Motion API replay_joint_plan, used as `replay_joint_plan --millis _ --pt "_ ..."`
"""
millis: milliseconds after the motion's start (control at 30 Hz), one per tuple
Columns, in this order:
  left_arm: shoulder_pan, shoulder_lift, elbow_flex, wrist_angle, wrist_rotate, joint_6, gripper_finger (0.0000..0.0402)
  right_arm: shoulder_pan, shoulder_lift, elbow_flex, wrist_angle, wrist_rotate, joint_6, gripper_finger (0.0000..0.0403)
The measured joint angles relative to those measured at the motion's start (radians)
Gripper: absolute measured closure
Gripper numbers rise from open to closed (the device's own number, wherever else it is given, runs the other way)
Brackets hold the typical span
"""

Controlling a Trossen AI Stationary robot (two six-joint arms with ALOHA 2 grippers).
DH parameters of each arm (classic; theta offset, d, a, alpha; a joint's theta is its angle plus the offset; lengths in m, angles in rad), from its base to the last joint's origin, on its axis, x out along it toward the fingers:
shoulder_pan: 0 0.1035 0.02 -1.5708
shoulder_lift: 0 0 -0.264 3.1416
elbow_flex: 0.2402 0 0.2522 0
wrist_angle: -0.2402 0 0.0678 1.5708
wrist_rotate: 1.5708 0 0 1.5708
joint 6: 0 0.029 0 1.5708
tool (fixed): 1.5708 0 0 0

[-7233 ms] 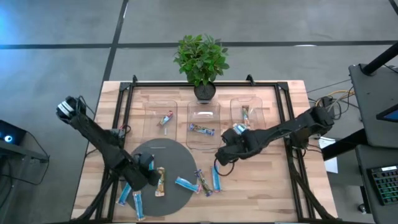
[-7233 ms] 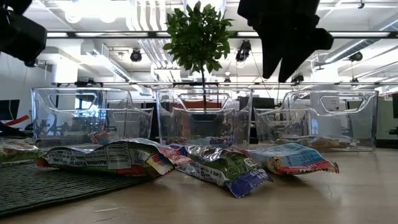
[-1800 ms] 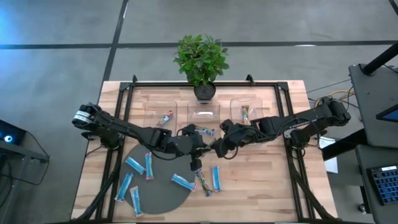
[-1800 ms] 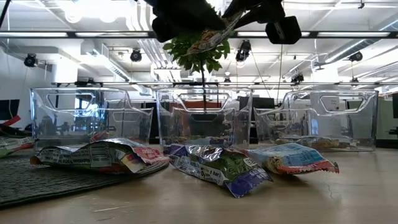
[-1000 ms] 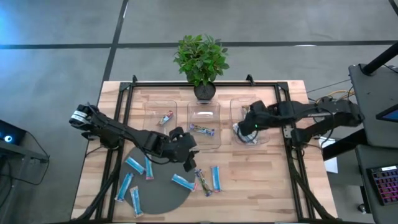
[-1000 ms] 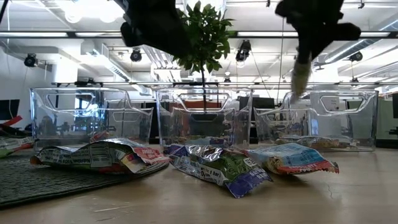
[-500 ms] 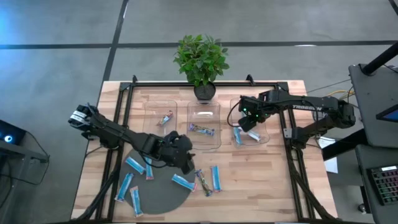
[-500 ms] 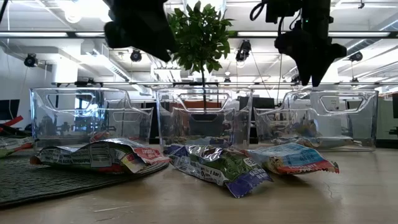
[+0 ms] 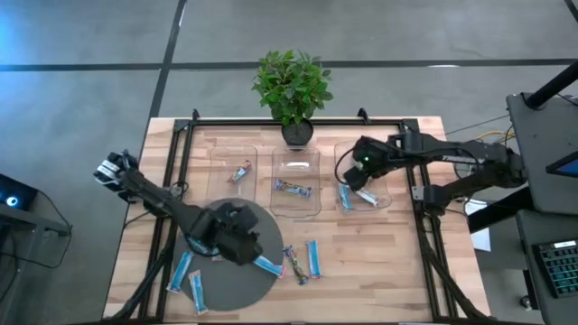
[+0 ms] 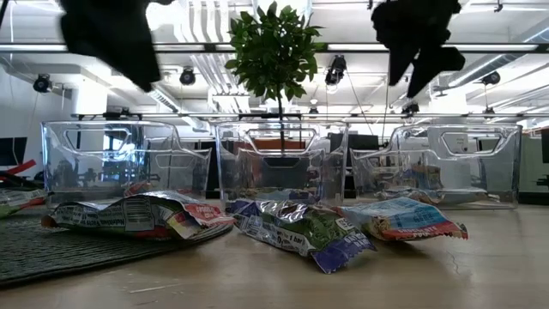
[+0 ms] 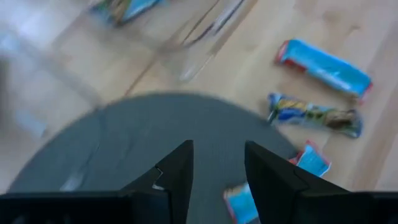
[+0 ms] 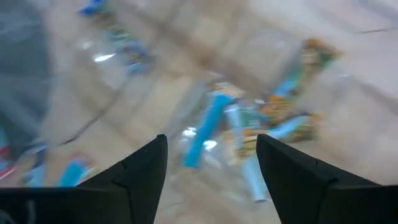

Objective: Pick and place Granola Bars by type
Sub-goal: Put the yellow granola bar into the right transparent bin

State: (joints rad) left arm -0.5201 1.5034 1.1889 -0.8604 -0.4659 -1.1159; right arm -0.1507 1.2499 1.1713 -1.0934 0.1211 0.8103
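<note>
Wood tabletop [image 9: 379, 262], three clear trays along the back for sorting. High view: left hand [image 9: 237, 242] over grey mat [image 9: 230, 289] among loose Granola Bars [image 9: 312, 258]. Wrist views: both hands open, empty; right hand [image 12: 211, 168] above right tray [image 9: 384, 200], which has bars in it.

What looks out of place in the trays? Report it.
Nothing looks out of place: the right tray holds one type, with some bars lying other side up. Nothing looks spilled or damaged.
</note>
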Motion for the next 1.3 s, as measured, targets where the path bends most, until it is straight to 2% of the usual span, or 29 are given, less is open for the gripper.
replay_joint_plan --millis 133,267,533,767,900,1033,1300 --pt "-0.034 -0.006 0.0 -0.173 0.025 -0.269 0.0275 0.065 0.002 0.0 0.057 -0.035 0.002 0.0165" --pt "-0.074 -0.007 0.0 -0.307 0.149 -0.51 0.0275 0.112 0.016 -0.001 0.064 -0.035 0.023 0.0165" --pt "-0.186 -0.005 0.0 -0.321 0.318 -0.834 0.0275 0.139 0.022 -0.001 0.066 -0.017 0.072 0.0165" --pt "-0.373 0.039 -0.003 -0.313 0.409 -1.193 0.0275 0.138 0.022 -0.003 0.079 -0.015 0.118 0.0165" --pt "-0.42 0.072 -0.023 -0.235 0.535 -1.256 0.0275 0.138 0.022 -0.004 0.091 0.015 0.117 0.0165" --pt "-0.441 0.099 -0.059 -0.123 0.537 -1.264 0.0275 0.138 0.022 -0.008 0.102 0.039 0.114 0.0165" --pt "-0.461 0.123 -0.168 0.084 0.605 -1.306 0.0275 0.138 0.022 -0.013 0.113 0.039 0.114 0.0165"
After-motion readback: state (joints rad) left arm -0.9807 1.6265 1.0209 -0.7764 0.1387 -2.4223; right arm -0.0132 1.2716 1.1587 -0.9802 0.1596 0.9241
